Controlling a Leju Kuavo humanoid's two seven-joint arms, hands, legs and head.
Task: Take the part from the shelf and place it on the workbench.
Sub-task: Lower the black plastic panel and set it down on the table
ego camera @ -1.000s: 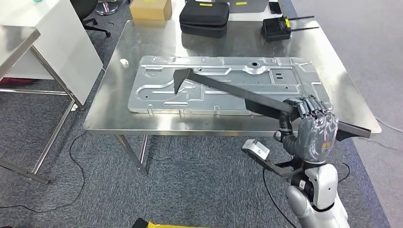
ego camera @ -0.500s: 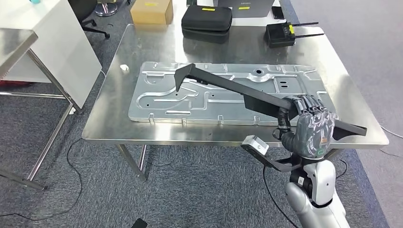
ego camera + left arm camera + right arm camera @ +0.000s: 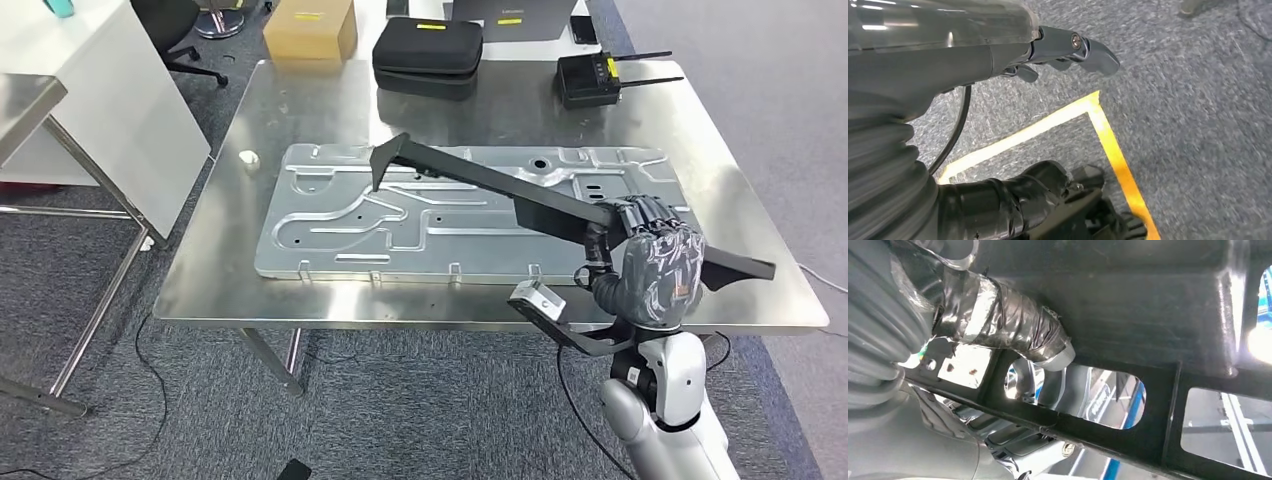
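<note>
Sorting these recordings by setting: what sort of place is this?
Probably a workshop or robotics lab: a steel workbench holding a stamped metal panel, equipment cases at its far edge, grey carpet marked with yellow floor tape.

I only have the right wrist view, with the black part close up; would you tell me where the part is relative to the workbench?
Observer: In the head view the right robot hand holds the part nearer one end, and the long bar stretches out over the workbench.
Operator: Thank you. What lies under the part there?
Observer: A large stamped metal panel lies flat on the workbench. The part's hooked far end is over it, though I cannot tell whether they touch.
</note>
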